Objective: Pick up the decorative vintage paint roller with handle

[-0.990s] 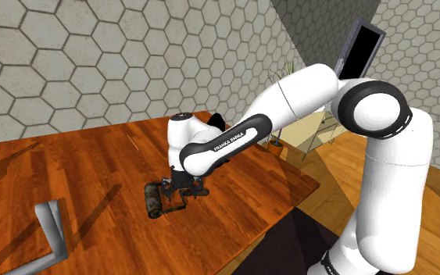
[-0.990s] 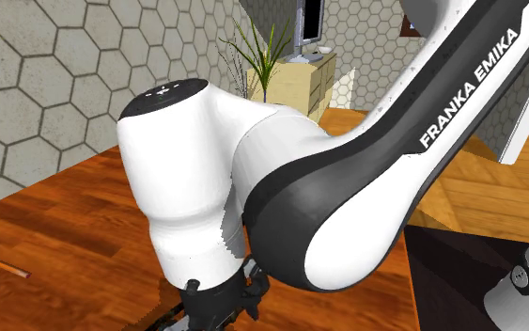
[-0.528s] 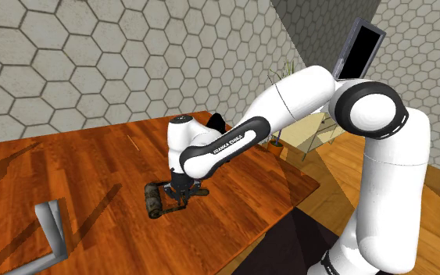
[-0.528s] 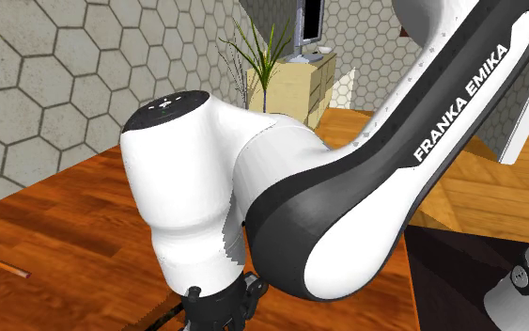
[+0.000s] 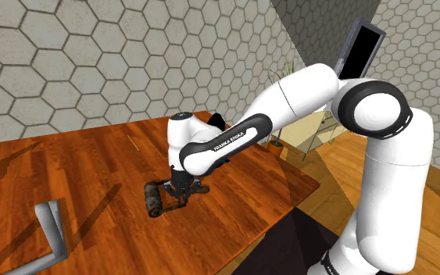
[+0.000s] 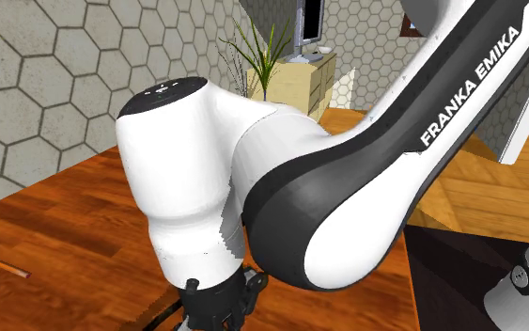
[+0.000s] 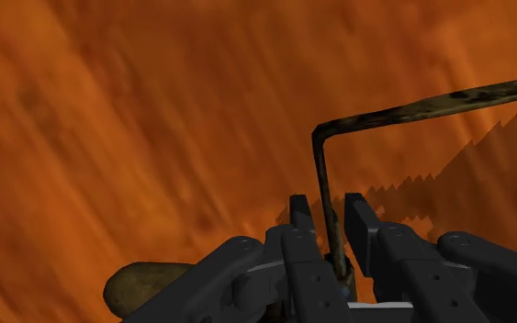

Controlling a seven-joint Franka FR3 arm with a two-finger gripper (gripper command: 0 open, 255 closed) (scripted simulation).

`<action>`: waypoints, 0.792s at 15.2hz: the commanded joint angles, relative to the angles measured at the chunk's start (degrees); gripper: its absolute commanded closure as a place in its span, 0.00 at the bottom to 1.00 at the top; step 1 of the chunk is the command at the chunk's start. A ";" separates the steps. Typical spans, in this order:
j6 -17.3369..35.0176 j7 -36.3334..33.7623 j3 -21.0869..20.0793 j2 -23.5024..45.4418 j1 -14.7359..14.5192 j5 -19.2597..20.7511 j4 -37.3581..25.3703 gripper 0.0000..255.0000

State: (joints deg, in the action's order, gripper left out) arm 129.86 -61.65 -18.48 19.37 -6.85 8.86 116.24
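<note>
Higher again by a touch, "FRANKA EMIKA" arm [image 6: 365, 188], tool [image 7: 331, 216] narrow astride wire of paint roller [image 7: 412, 108], grip unclear.

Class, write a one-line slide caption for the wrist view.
Black gripper lined up on paint roller's rusty wire frame, over wooden table.

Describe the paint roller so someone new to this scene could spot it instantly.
On the wooden table, find the black gripper. The paint roller is right beside it: a short dark cylinder on a thin, rusty bent wire, unlike the pale grey angled piece toward the shoulder view's lower left.
</note>
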 commanded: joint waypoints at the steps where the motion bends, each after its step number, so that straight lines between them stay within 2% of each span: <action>1: -1.23 0.35 -0.21 -1.02 0.17 -0.48 -0.29 1.00; 12: -8.42 1.96 -1.04 -5.95 0.81 -2.82 -2.87 1.00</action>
State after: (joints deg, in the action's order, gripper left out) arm 122.10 -59.81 -19.44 13.92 -6.08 6.27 113.57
